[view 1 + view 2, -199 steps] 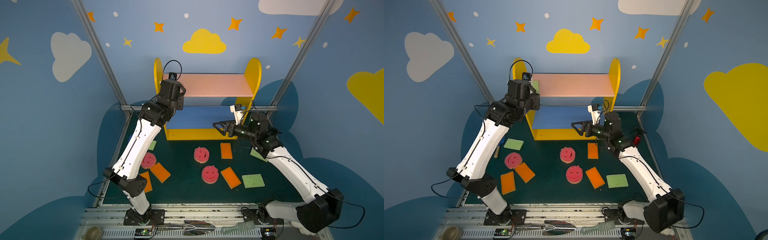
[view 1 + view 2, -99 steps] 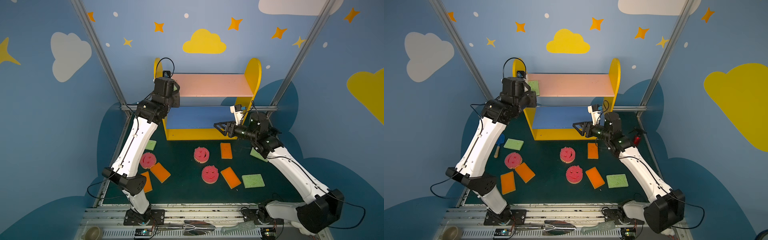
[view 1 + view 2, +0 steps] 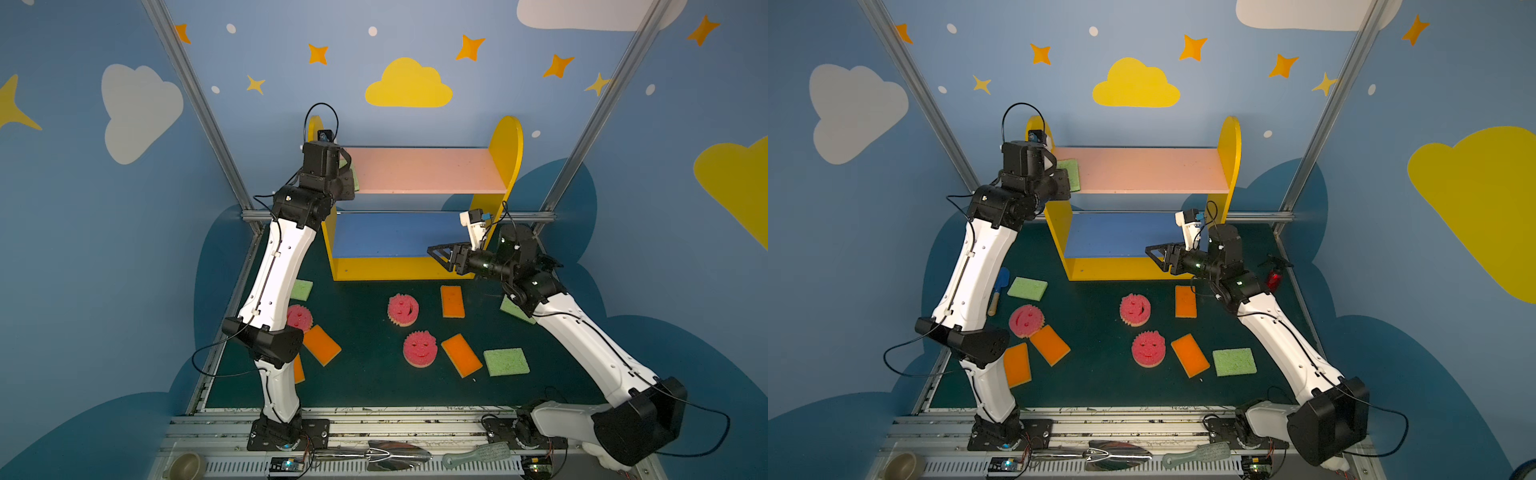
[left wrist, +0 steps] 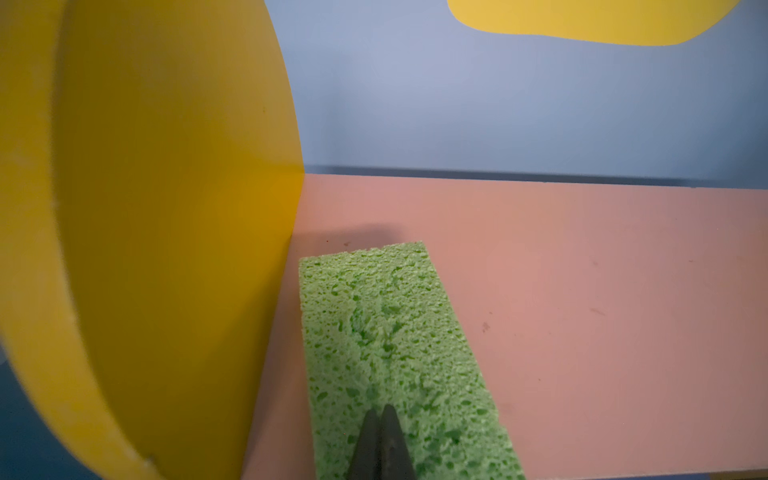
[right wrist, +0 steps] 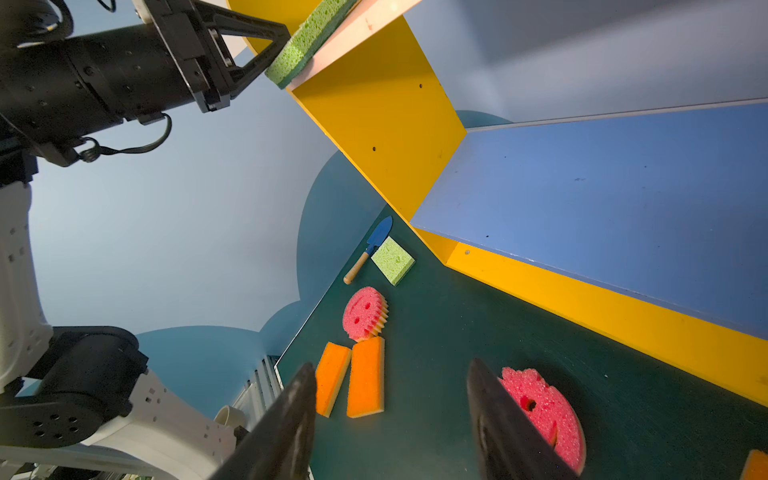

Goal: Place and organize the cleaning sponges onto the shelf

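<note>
Green sponge (image 4: 386, 332) on pink board (image 4: 582, 291), closed left gripper (image 4: 380, 410) at its end.

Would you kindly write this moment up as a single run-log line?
left gripper: shut, tips at green sponge lying on pink top board | right gripper: open, empty

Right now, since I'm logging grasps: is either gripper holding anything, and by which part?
Nothing is held. The left gripper is shut, tips together over the green sponge on the pink board; the right gripper is open, empty.
</note>
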Robot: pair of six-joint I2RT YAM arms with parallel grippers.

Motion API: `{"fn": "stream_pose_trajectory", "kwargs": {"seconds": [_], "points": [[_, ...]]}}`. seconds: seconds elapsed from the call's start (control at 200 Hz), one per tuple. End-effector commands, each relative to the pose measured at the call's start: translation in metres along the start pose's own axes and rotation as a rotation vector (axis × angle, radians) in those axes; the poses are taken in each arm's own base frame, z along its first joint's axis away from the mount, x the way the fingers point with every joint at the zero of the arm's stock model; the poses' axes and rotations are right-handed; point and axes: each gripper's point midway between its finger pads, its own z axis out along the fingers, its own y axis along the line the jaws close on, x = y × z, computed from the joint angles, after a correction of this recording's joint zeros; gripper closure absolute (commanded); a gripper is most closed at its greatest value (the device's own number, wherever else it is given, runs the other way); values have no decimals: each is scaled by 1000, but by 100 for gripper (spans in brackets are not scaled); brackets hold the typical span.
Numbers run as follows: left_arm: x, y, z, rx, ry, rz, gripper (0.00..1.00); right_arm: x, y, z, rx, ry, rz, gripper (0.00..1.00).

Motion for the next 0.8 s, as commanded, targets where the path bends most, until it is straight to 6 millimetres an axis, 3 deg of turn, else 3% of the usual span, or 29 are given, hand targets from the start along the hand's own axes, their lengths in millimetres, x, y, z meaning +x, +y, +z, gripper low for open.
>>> {"fn": "stream_pose_trajectory", "kwargs": {"seconds": [0.0, 0.195, 0.32, 0.476, 0.581, 0.671, 0.796], "points": [[-1, 2, -1, -2, 4, 15, 96, -4, 0, 1, -11, -5, -12, 43], [-2, 11, 5, -27, 6, 25, 96, -3, -2, 2, -10, -4, -5, 43], [-8, 9, -2, -14, -3, 21, 97, -3, -2, 3, -11, -4, -6, 42], [-17, -9, -24, 18, -46, 60, 97, -4, -1, 4, -19, -3, 1, 40], [-10, -32, -36, 75, -37, 92, 97, -4, 2, 3, -28, 1, 7, 41], [2, -44, -36, 127, -4, 76, 97, -3, 2, 3, -28, 5, 10, 42], [11, -46, -26, 129, 18, 69, 97, -1, 3, 1, -26, 9, 7, 41]]}}
